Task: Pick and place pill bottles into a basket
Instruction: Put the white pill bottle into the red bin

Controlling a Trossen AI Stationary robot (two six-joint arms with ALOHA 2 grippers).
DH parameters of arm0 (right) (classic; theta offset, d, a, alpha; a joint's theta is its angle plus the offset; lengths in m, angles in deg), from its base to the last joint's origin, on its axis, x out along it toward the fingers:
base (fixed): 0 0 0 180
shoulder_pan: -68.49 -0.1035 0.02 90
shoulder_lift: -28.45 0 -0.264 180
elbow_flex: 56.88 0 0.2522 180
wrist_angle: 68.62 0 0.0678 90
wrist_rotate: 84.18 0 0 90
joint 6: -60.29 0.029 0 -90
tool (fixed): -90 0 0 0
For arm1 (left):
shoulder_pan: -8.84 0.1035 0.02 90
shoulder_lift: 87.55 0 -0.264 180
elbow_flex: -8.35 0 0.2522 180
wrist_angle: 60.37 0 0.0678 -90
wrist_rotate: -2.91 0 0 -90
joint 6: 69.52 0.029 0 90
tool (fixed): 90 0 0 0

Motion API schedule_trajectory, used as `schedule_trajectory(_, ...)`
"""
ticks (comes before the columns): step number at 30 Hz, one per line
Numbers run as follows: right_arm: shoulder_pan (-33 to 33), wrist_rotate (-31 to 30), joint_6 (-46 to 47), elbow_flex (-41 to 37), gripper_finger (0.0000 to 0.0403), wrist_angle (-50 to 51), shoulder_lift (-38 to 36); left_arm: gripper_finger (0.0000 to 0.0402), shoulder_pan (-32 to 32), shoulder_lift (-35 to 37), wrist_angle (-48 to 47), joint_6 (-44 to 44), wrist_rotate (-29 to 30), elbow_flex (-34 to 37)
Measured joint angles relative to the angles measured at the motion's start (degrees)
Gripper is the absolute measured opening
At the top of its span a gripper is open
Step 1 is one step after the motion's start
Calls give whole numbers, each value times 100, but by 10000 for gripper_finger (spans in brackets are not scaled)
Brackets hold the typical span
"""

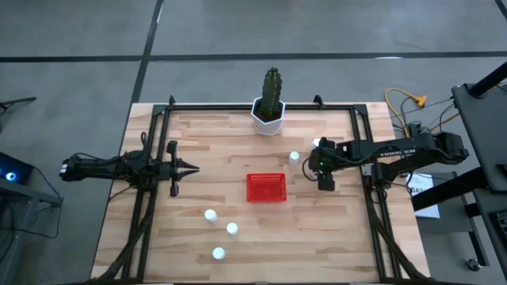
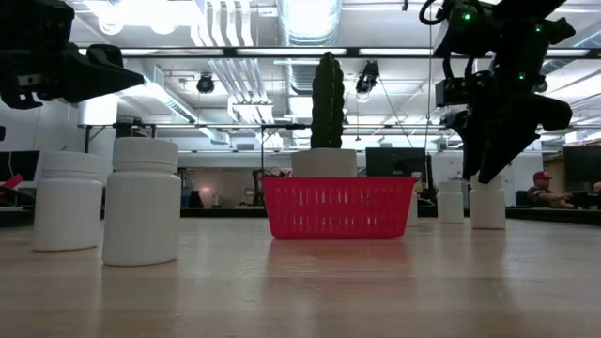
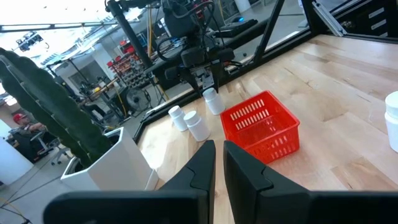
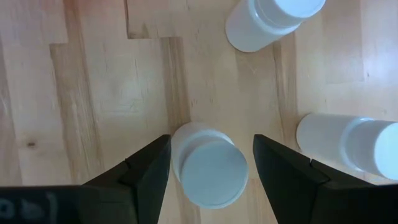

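Note:
The red basket (image 1: 266, 188) stands mid-table. A white pill bottle (image 4: 208, 165) stands upright on the wood to the basket's right, and my right gripper (image 4: 211, 168) hangs open over it, pointing steeply down. Its fingers flank the bottle, and a strip of wood shows beside one finger. Two more bottles (image 1: 294, 157) (image 1: 317, 143) stand just beyond it. Three bottles (image 1: 211, 214) (image 1: 232, 229) (image 1: 218, 253) stand near the front left. My left gripper (image 1: 192, 167) waits shut and level at the table's left side.
A cactus in a white faceted pot (image 1: 268, 119) stands at the far edge, behind the basket. Black frame rails (image 1: 150, 198) run along the table's left, right and far sides. Bare wood lies in front of the basket.

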Motion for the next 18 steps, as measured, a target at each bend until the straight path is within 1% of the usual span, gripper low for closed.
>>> schedule_trajectory(12,1,0,79,0,219,22,0,15,0,0,-1,0,0,0)
schedule_trajectory(18,126,6,139,0,219,50,0,15,0,0,0,0,0,0)
